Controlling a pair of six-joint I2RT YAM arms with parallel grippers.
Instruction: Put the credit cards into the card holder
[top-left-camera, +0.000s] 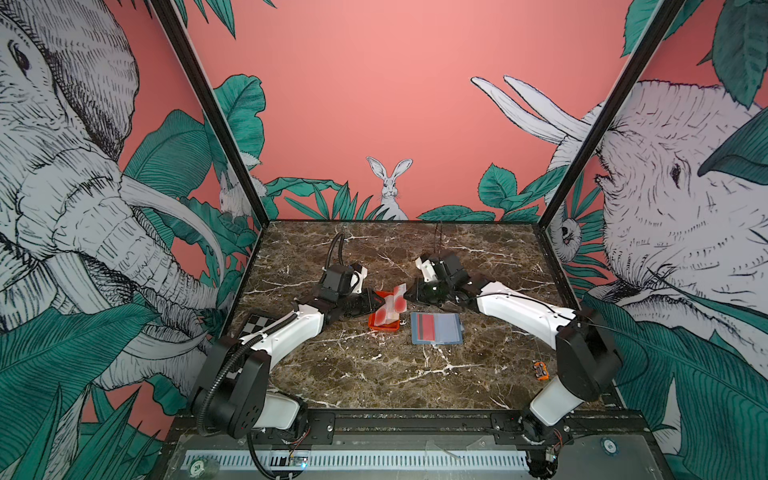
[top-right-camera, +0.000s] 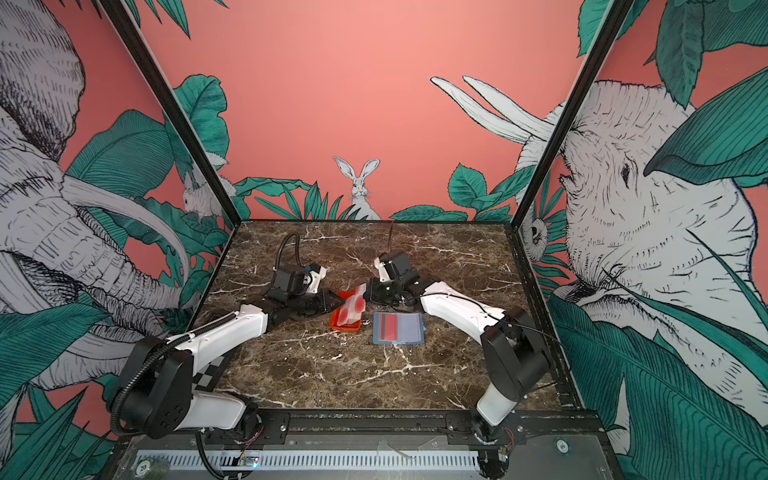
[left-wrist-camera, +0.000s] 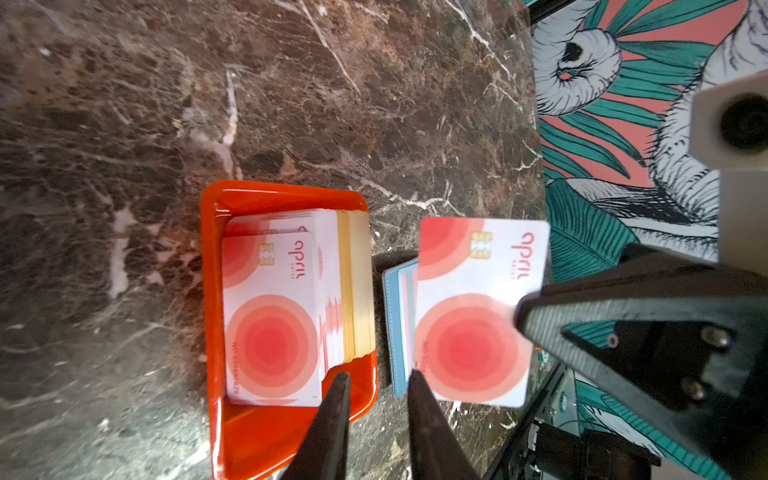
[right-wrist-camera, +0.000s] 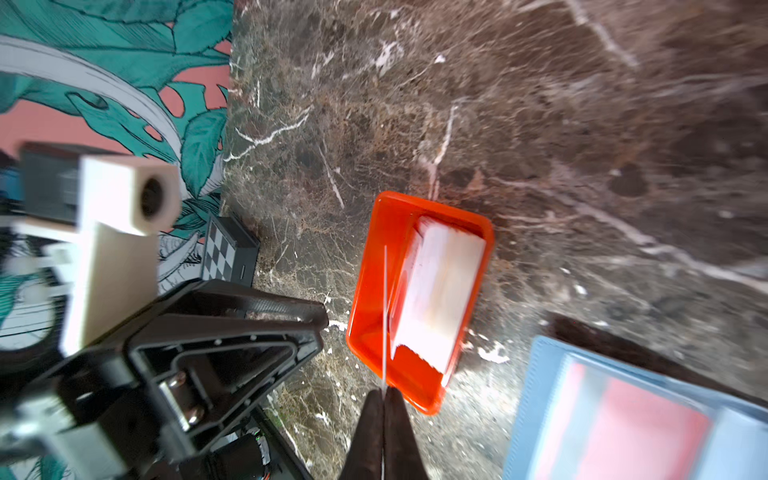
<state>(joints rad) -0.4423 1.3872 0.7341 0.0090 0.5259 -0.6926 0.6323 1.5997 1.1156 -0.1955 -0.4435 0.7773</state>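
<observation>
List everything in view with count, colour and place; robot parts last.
orange tray: one, orange, mid-table
credit card stack: one, white with red circles, in the orange tray
held card: one, same print, held up beside the tray
card holder: one, slate blue, open, right of the tray
sleeved card: one, red, inside the card holder
checkerboard panel: one, black and white, table's left edge
small object: one, orange-black, near right arm's base
table: one, brown marble
left gripper: one, black, open beside the held card
right gripper: one, black, shut on the held card
</observation>
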